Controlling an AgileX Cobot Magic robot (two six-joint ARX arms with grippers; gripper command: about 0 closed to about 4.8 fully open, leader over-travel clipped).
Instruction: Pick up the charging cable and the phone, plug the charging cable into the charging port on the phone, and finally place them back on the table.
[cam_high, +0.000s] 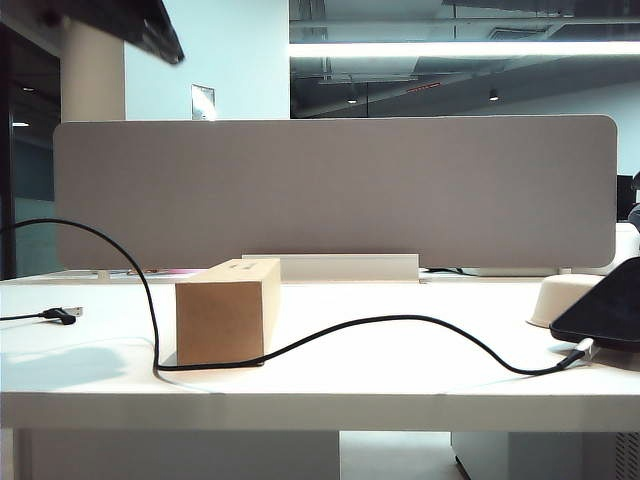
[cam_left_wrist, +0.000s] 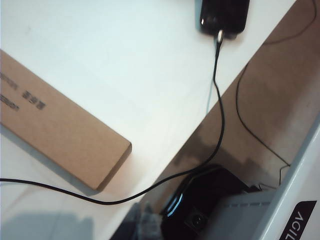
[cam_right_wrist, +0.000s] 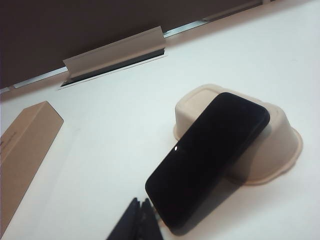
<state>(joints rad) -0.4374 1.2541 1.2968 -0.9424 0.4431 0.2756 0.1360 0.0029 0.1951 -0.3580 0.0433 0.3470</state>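
Cardboard box (cam_high: 228, 312) and charging cable (cam_high: 400, 322) obstruct mid-table (cam_high: 400, 385)

Pretty bright overall for us, with a long ceiling strip light (cam_high: 465, 48) glowing up top in the exterior view and soft shadows under the cardboard box (cam_high: 227, 312) on the white table (cam_high: 400, 385). Both wrist views look softer and a bit washed out. We get a small glint on the phone (cam_right_wrist: 207, 157) screen.
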